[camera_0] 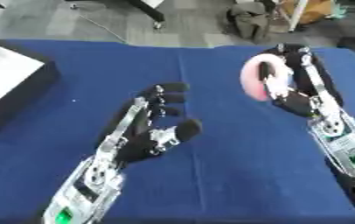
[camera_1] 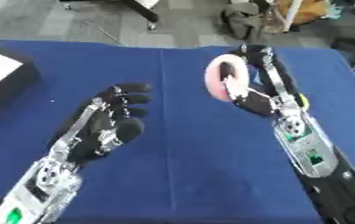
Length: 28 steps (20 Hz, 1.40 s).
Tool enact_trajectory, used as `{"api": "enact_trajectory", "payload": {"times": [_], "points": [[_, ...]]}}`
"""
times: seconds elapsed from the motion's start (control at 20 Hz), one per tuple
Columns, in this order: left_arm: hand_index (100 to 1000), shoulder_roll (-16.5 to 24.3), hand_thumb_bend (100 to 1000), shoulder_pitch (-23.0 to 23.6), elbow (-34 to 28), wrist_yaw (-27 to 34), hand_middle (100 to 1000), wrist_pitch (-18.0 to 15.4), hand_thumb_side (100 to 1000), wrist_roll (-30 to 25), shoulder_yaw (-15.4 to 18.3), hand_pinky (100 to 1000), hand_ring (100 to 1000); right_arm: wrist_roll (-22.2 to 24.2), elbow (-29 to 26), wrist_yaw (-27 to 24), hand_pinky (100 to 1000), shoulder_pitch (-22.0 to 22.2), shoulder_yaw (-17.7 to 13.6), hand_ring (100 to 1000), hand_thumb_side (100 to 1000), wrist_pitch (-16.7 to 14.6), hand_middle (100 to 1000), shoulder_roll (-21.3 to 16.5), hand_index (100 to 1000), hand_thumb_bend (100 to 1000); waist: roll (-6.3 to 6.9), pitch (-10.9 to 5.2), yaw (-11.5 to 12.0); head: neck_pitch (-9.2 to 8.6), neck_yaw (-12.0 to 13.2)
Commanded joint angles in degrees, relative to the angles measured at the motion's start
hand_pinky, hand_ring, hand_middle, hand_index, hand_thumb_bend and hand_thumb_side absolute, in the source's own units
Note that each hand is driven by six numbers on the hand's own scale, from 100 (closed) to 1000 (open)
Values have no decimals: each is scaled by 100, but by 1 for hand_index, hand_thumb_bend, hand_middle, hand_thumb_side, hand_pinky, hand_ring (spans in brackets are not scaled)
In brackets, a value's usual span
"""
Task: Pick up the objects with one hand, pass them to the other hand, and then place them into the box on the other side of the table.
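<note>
Table layout: box at left, both hands over the table.

Box (camera_0: 12, 83) on the table (camera_0: 211, 183) at its left edge; left hand (camera_0: 146, 127) centre-left, open; right hand (camera_0: 291, 87) right and farther back, curled round a ball; floor clutter behind.

Matt blue cloth covers the table (camera_0: 211, 183). The pink ball (camera_0: 251, 78) looks smooth and soft. Both hands have matt black fingers (camera_0: 169, 98) and silvery metal joints.

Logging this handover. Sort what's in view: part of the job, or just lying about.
Job:
- pink ball, held in right hand
- left hand, open over the blue table
- box, at left edge

Lying about:
- bags on floor beyond table
</note>
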Motion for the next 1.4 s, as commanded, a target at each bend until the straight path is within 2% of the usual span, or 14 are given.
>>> {"api": "enact_trajectory", "payload": {"times": [0.05,0.2,0.35,0.4,0.45,0.65,1.05,1.4], "points": [[799,-119,859,-134,-49,-19,794,11,584,-120,-104,764,811,297,-601,-329,729,-18,19,673,459,264,472,-26,262,100,-8,-89,-5,-9,44],[800,-184,856,-156,-50,31,794,53,585,-185,-181,763,810,533,-887,-617,730,-25,31,674,470,545,474,-2,262,100,-15,-100,-8,-9,59],[799,-255,853,-167,-51,95,792,92,586,-258,-267,761,808,754,-923,-880,730,-77,70,676,470,636,476,7,262,100,-22,-108,-1,-9,76],[797,-275,851,-172,-56,120,790,104,586,-277,-290,760,805,830,-925,-965,731,-77,84,677,409,646,476,3,262,100,-24,-110,0,-9,79],[797,-292,851,-178,-64,153,789,118,586,-294,-311,760,806,908,-927,-1049,731,-70,98,677,470,664,477,1,262,100,-26,-112,2,-9,81],[791,-320,853,-199,-136,359,783,193,586,-342,-361,759,802,1203,-928,-1327,732,-36,123,680,470,746,479,-9,262,100,-34,-118,5,-9,60],[793,-200,860,-266,-532,970,785,431,586,-352,-291,759,803,1341,-928,-1421,731,148,99,680,470,780,479,-15,260,100,-50,-96,18,-9,-12],[793,-71,866,-297,-763,1307,785,597,589,-254,-176,758,803,1336,-928,-1231,731,188,103,679,470,832,478,8,259,100,-51,-70,17,-9,-58]]}}
